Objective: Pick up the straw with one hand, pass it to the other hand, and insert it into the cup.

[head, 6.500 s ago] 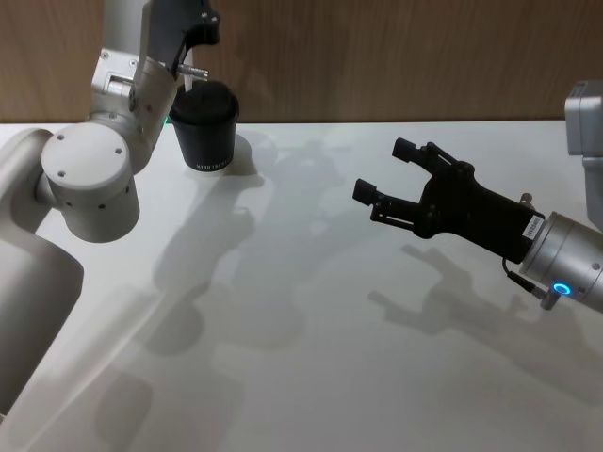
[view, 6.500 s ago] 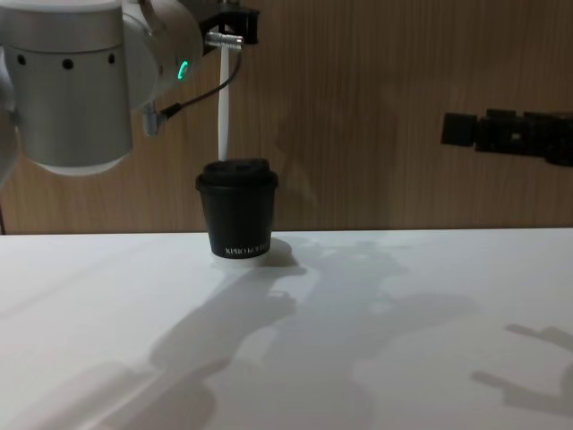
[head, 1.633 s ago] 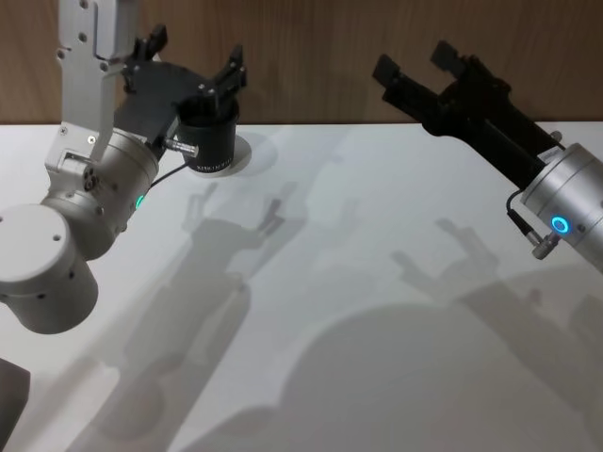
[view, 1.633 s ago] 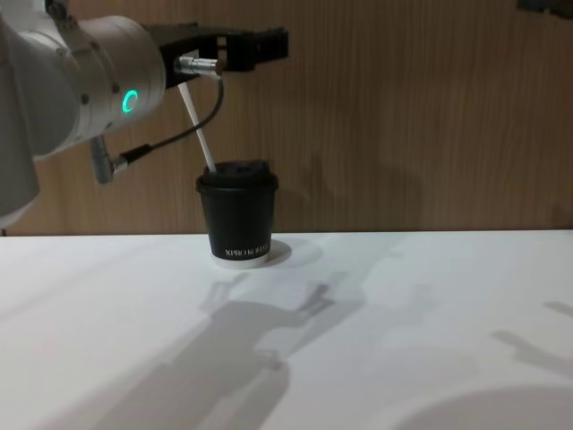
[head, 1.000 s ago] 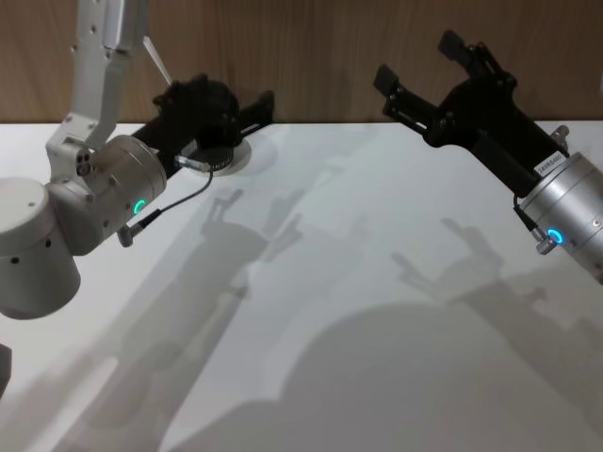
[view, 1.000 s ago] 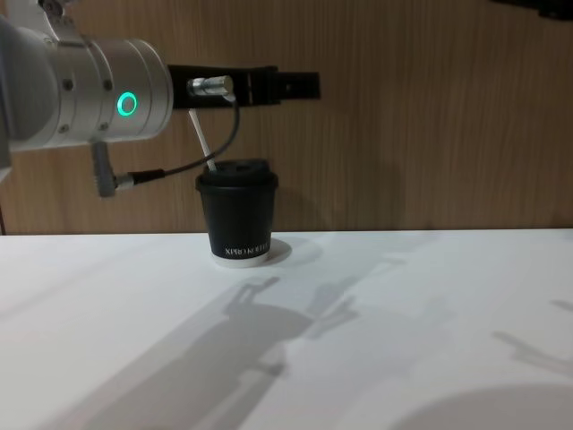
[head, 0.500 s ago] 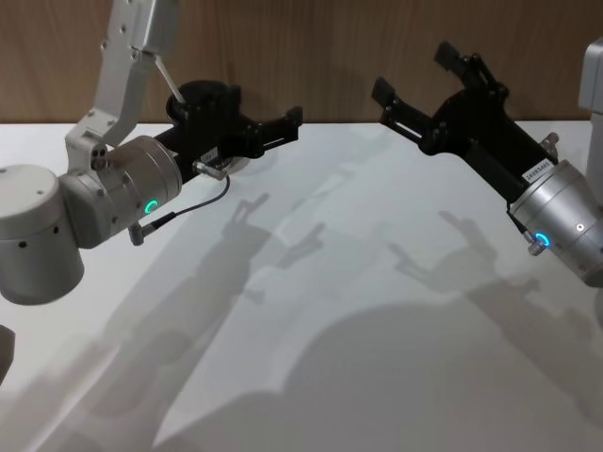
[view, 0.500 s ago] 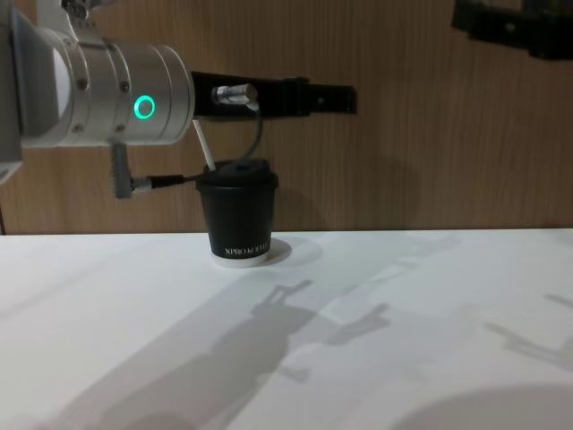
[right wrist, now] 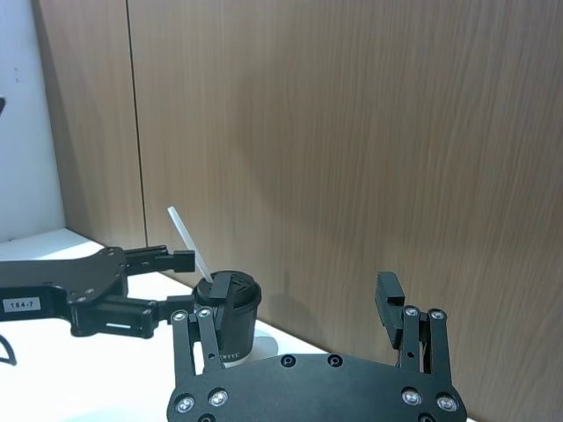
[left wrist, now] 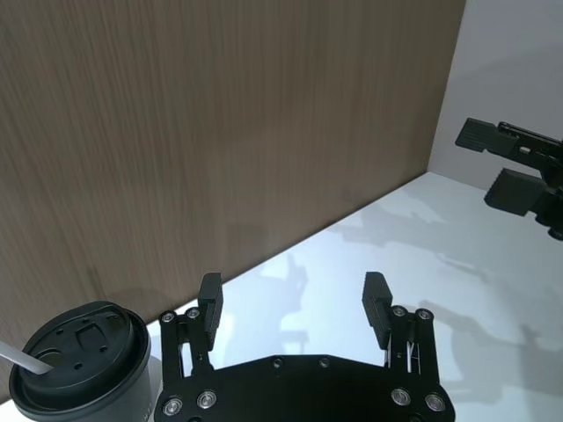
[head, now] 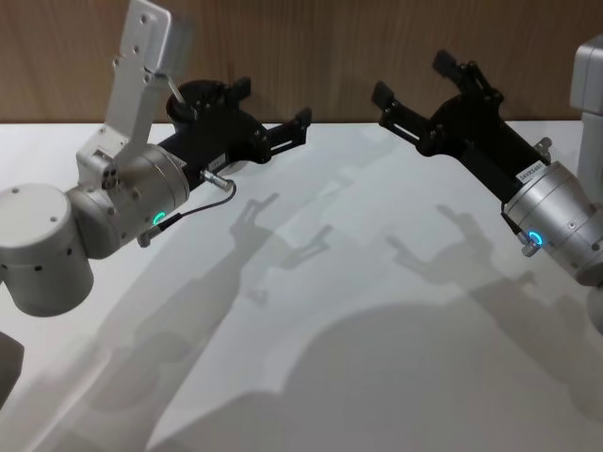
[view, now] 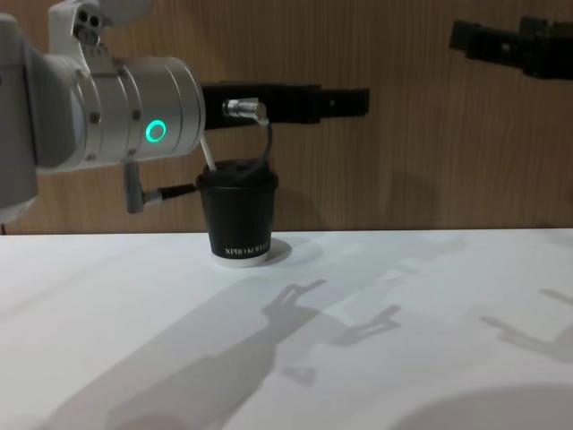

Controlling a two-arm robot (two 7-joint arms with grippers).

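Observation:
The black cup stands at the back left of the white table, close to the wooden wall. The white straw sticks out of its lid, leaning left, and nothing holds it. My left gripper, on the silver arm with the green ring, hovers open and empty just right of the cup and above lid height. The left wrist view shows the cup and straw beside the open left gripper. My right gripper hangs open and empty, high at the back right. From there I see the cup and straw.
A wood-panel wall rises directly behind the cup. The white table carries only the cup with its straw and shadows. A thin black cable with a metal plug loops from the left wrist just above the cup's lid.
The left gripper has slid farther right, away from the cup, staying open. The straw stays leaning in the lid. The right gripper has barely shifted.

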